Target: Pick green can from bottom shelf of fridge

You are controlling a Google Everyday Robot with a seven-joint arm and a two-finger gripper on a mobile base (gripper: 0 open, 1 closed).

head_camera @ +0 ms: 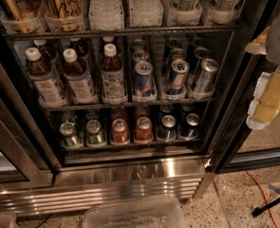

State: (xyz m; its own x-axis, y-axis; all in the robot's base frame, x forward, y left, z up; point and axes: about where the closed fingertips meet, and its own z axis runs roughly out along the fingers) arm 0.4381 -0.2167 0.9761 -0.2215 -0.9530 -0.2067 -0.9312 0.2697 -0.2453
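Observation:
The fridge (130, 172) stands open in front of me, with black frames and a shiny steel louvred base. Its bottom shelf (130, 145) is a dark wire rack holding short cans. Two green cans stand at its left front: one (70, 135) at the far left and one (95, 132) beside it, with more green cans behind them. Red cans (120, 131) sit in the middle and dark blue cans (168, 128) at the right. My gripper (265, 99) is at the right edge of the view, outside the cabinet, level with the middle rack and well away from the green cans.
The rack above holds brown bottles (43, 77) and tall blue-silver cans (143, 80). The top rack holds bottles in plastic sleeves. The black door frame (234, 108) runs between my gripper and the shelves. A clear plastic bin (135, 213) sits on the floor. An orange cable (263, 194) lies at the right.

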